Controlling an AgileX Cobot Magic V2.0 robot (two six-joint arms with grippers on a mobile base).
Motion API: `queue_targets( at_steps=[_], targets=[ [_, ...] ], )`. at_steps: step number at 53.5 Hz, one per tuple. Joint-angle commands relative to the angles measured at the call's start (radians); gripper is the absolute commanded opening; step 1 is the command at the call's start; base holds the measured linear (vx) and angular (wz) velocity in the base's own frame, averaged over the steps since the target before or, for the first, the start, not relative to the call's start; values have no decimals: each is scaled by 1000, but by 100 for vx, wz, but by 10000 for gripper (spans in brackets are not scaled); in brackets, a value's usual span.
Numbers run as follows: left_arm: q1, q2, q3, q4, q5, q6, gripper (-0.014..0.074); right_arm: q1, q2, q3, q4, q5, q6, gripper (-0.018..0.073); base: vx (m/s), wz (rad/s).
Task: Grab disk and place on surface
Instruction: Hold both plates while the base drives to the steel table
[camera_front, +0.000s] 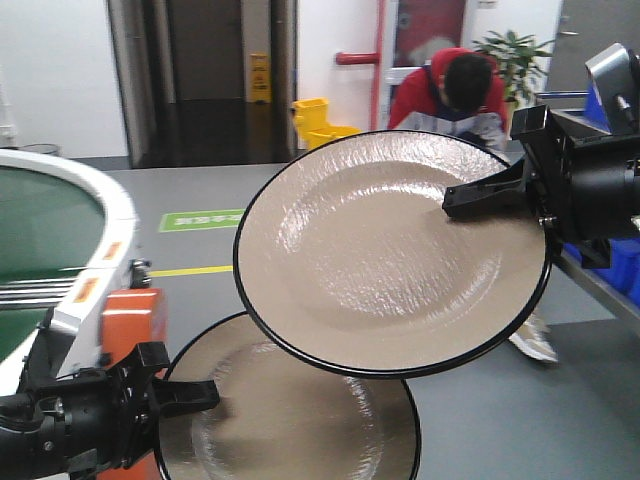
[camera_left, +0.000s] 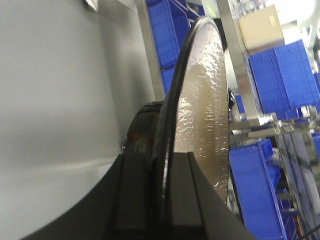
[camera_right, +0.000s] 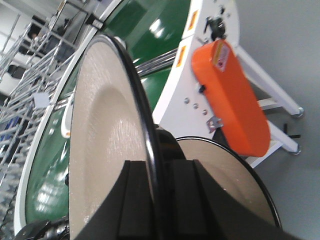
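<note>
I see the upper disk (camera_front: 390, 250) above and right of the lower disk (camera_front: 290, 420), overlapping its top edge. My right pincer (camera_front: 470, 200) grips the upper disk's right rim and my left pincer (camera_front: 195, 395) grips the lower disk's left rim. The conveyor (camera_front: 50, 220) is far left, and a person (camera_front: 450, 90) is behind.

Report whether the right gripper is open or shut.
Shut on the upper disk: the right gripper pinches its black rim from both sides, seen in the front and right wrist views.
</note>
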Motion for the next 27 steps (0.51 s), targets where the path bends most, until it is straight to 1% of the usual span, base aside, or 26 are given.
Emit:
queue_targets(
  at_steps=[1, 14, 27],
  targets=[
    [-4, -38, -35, -142, 59, -15, 1, -2, -42, -37, 115, -52, 7, -8, 15, -44],
    [-4, -38, -35, -142, 59, -15, 1, -2, -42, -37, 115, -53, 7, -8, 18, -41],
    [-4, -38, -35, -142, 59, -15, 1, -2, -42, -37, 115, -53, 7, -8, 25, -31]
  ],
)
